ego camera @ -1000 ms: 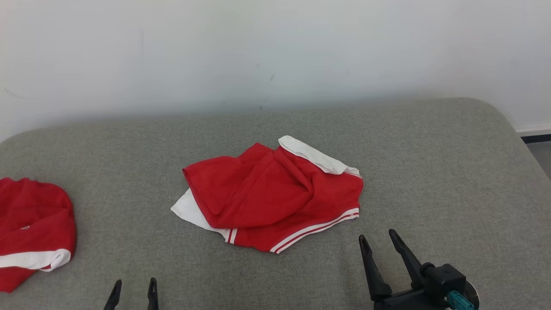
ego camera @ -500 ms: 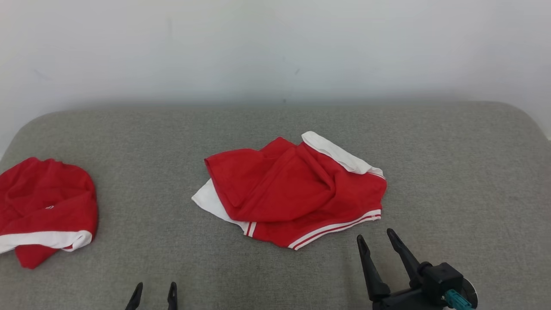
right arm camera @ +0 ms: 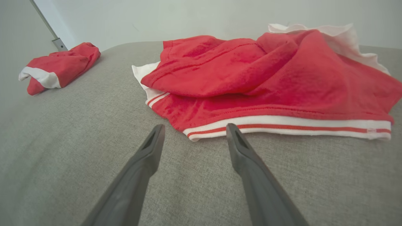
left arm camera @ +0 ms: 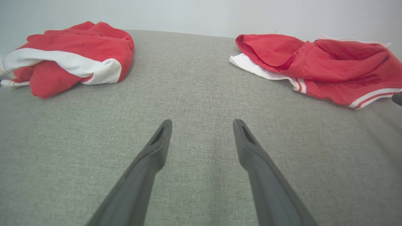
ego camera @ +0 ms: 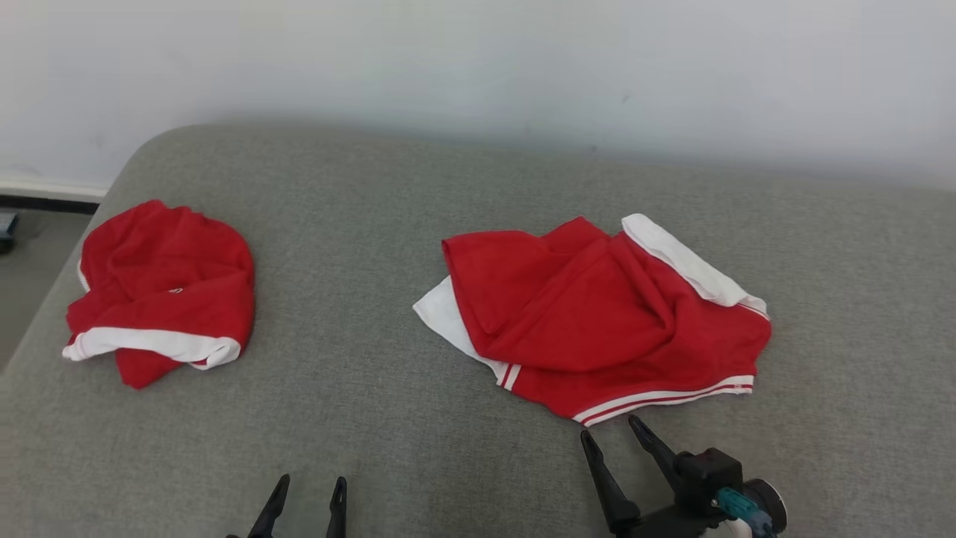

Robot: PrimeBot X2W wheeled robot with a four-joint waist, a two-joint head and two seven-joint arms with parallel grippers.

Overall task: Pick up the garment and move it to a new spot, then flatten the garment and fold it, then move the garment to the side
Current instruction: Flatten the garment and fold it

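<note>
A crumpled red garment [ego camera: 605,321] with white trim and a striped hem lies right of centre on the grey padded surface [ego camera: 373,403]. It also shows in the left wrist view [left arm camera: 314,59] and the right wrist view [right arm camera: 267,78]. My right gripper [ego camera: 611,427] is open, its tips just short of the striped hem [right arm camera: 195,126], with nothing between the fingers. Near the front edge, my left gripper [ego camera: 312,480] is open and empty over bare fabric [left arm camera: 202,122], between the two heaps of cloth.
A second red garment [ego camera: 164,284] with a white band sits bunched at the far left [left arm camera: 72,50] [right arm camera: 62,66], close to the surface's rounded left edge. Floor [ego camera: 30,246] shows beyond that edge. A white wall [ego camera: 478,67] runs behind.
The head camera has turned left, so the whole picture has shifted right and the left bundle is now fully in view. My right gripper now sits nearer the striped hem. Both grippers stay open.
</note>
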